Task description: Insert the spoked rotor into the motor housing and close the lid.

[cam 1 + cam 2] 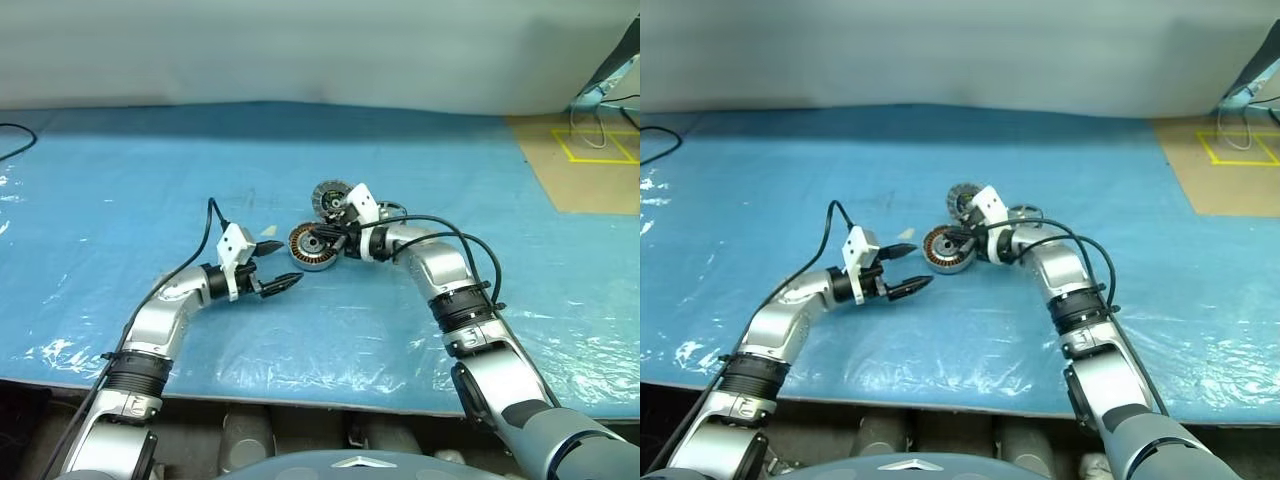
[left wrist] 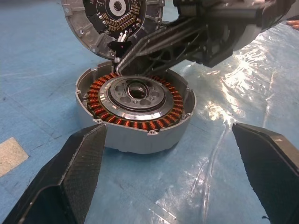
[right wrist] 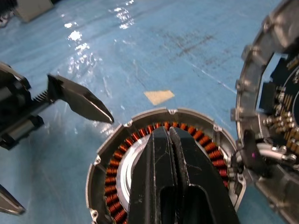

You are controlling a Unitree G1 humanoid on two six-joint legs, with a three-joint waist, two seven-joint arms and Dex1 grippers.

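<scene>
From my seat, nearest the front edge of the blue sheet point(image 1: 120, 200) is my left gripper point(image 1: 271, 266), fingers spread wide and holding nothing. It points across toward the motor housing point(image 1: 312, 246), which lies just beyond its fingertips toward the middle of the sheet; in the left wrist view the housing point(image 2: 135, 109) sits squarely between the two spread fingers point(image 2: 70, 177), flat on its base, open face up, its round axis upright.

Inside the copper ring I see a silvery disc with a dark hub hole, which I take for the housing's own hub, seated level within the windings; I can't make out spokes.

My right gripper point(image 1: 335, 238) comes in from the other side, fingers pressed together with nothing between them, their closed tips hanging low over the housing's centre point(image 3: 140, 154); whether they touch the hub I can't tell.

Just past the housing, toward the sheet's far edge, the lid point(image 1: 329, 197) stands tilted on edge, its inner face with circuit parts turned toward the housing, a short wire running between them.

I judge the spoked rotor is still to go in, and then the lid is the part left: it has to fold down onto the housing, and the right arm is closer.

The sheet is wrinkled glossy plastic over a table; tan board point(image 1: 590, 165) lies off the far right corner.
</scene>
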